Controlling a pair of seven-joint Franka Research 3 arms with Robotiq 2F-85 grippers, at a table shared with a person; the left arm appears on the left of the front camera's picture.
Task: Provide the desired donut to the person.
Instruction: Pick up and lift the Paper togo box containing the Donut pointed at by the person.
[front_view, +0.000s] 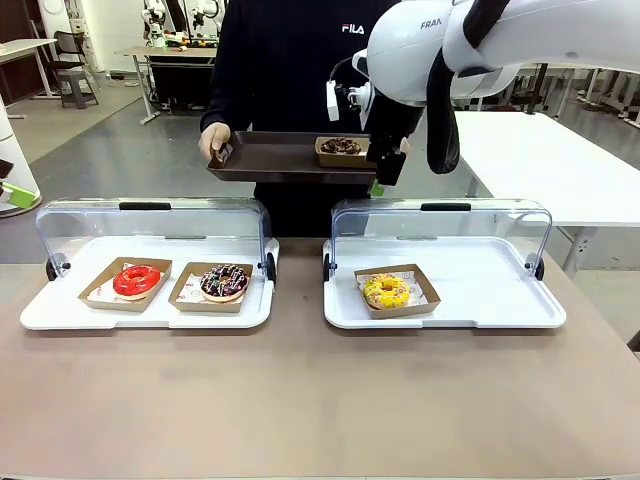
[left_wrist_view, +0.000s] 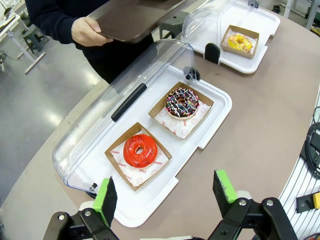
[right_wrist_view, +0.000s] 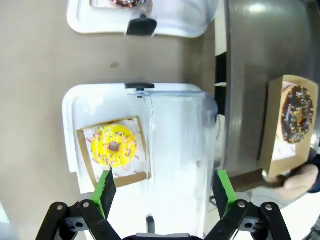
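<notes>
**Chocolate donut on the person's tray; both grippers spread and empty**

In the front view the person is seen across the tabletop, with a dark serving tray held level at waist height. The chocolate donut is carried near the tray's right end in a brown carton. The right gripper is seen hanging, fingers down, in front of that end.

From above, the right wrist view adds that this gripper is fully spread with nothing between its green pads. Below it lie the right case and a yellow donut. The tray is seen off to one side, with a hand gripping its corner just beside the carton.

The left wrist view gives the left gripper, likewise wide apart and touching nothing. It is held high, off to the left of the left case, where a red donut and a sprinkled donut lie side by side.

The chocolate donut is round and lies flat with its hole upward. Its carton's long side is laid along the tray's length.
</notes>
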